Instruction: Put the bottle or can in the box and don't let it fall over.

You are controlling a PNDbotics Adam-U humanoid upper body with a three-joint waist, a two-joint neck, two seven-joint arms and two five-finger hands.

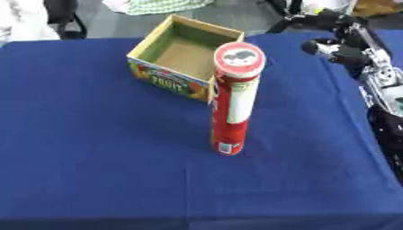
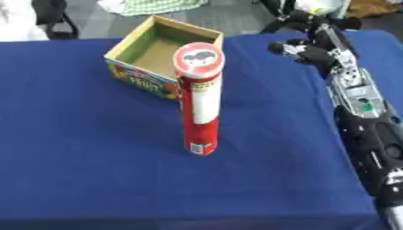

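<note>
A tall red can [image 1: 234, 103] with a white label strip and a pale lid stands upright near the middle of the blue table [image 1: 78, 143]. Just behind it and to its left sits an open cardboard box [image 1: 167, 81] with fruit print on its side, empty inside. My right hand [image 2: 303, 50] hovers at the far right, level with the box and well apart from the can, open with relaxed fingers pointing left and nothing in it. Its arm [image 2: 358, 101] runs down the right edge of the table. My left hand does not show.
Beyond the far edge of the table lie a green checked cloth [image 1: 161, 5] and dark chair-like shapes [image 1: 63, 15] at the top left. The blue cloth spreads wide to the left and in front of the can.
</note>
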